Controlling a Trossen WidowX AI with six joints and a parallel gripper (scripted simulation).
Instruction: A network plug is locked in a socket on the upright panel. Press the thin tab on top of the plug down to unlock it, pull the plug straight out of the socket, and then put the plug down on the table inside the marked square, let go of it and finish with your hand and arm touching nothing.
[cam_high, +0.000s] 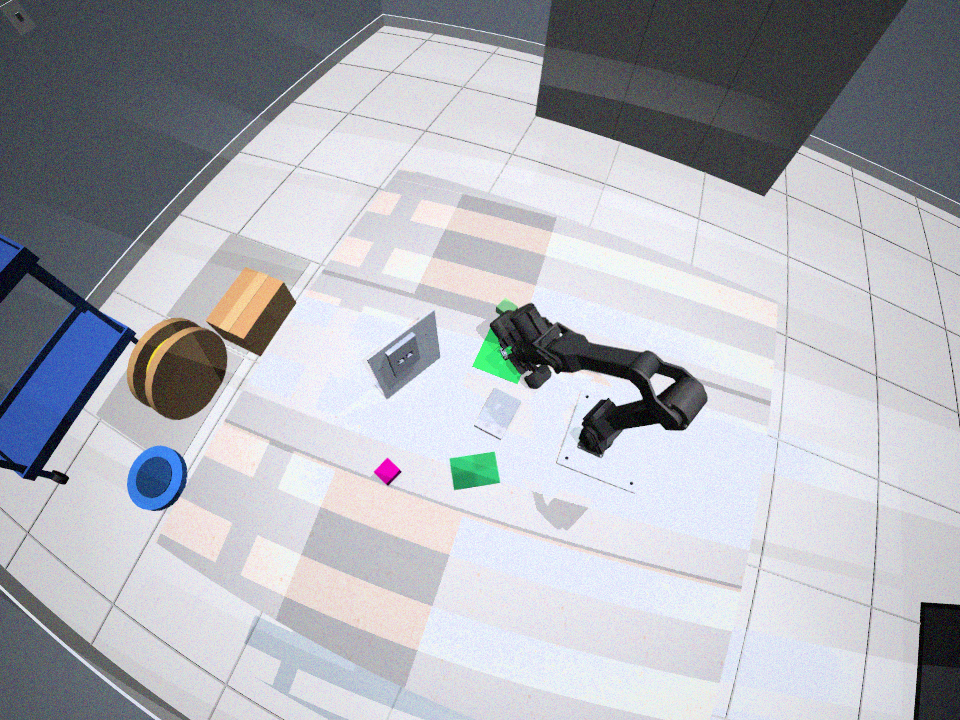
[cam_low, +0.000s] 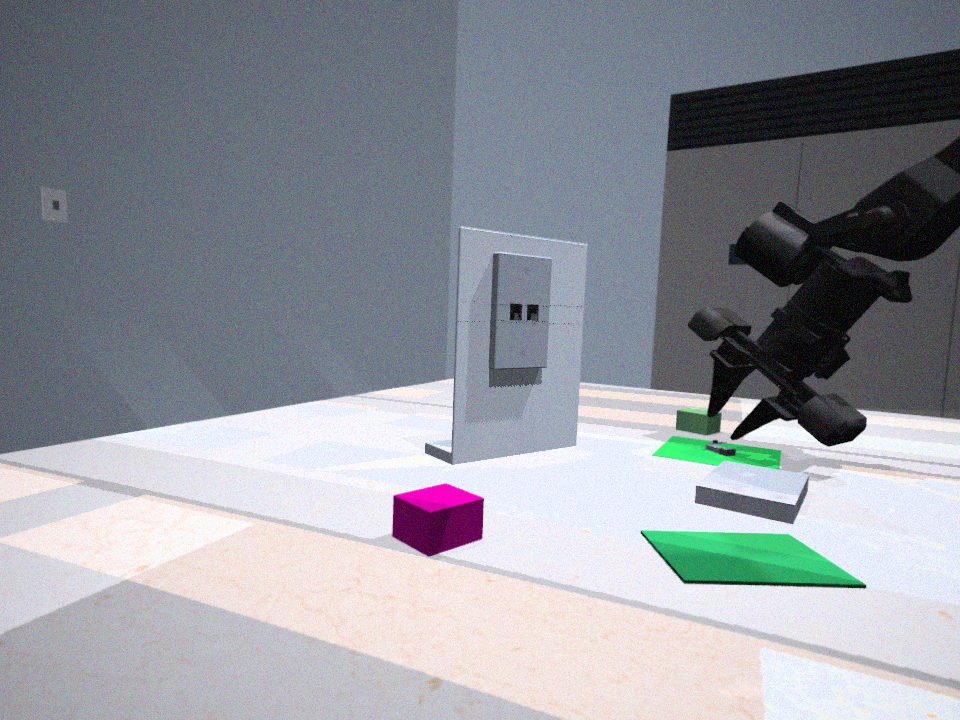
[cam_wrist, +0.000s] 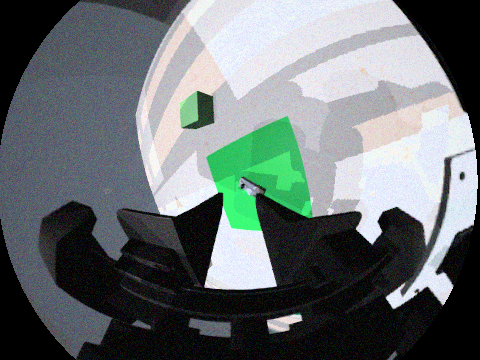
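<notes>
The table (cam_low: 232, 589) is seen as a pale surface banded in grey, white and peach patches. It is set on a tiled floor (cam_high: 635, 217) enclosed by grey walls, and a tall dark cabinet (cam_high: 697, 85) is seen at the far side.

The gripper (cam_low: 736, 414) is held just above the farther green marked square (cam_low: 682, 451), its two pointed fingers (cam_low: 719, 391) spread partway with open space between them — nothing is pinched. The plug (cam_low: 721, 447), a small dark piece, is lain flat on that square under the fingertips and apart from them; in the wrist view the plug (cam_wrist: 251, 187) is seen beyond the tips, on the green.

One upright panel (cam_low: 473, 372) is stood on the table, and two dark sockets (cam_low: 523, 311) are shown side by side in its raised plate; both are seen open. Two flat green squares are counted — the second green square (cam_low: 744, 556) is nearer the exterior camera. Between the two a single grey slab (cam_low: 752, 489) is lain. One magenta cube (cam_low: 438, 517) and one small green block (cam_low: 697, 420) are also set on the table.

Off the table, one blue cart (cam_high: 54, 372), one wooden spool (cam_high: 178, 368), one cardboard box (cam_high: 249, 310) and one blue ring (cam_high: 179, 482) are seen on the floor.
</notes>
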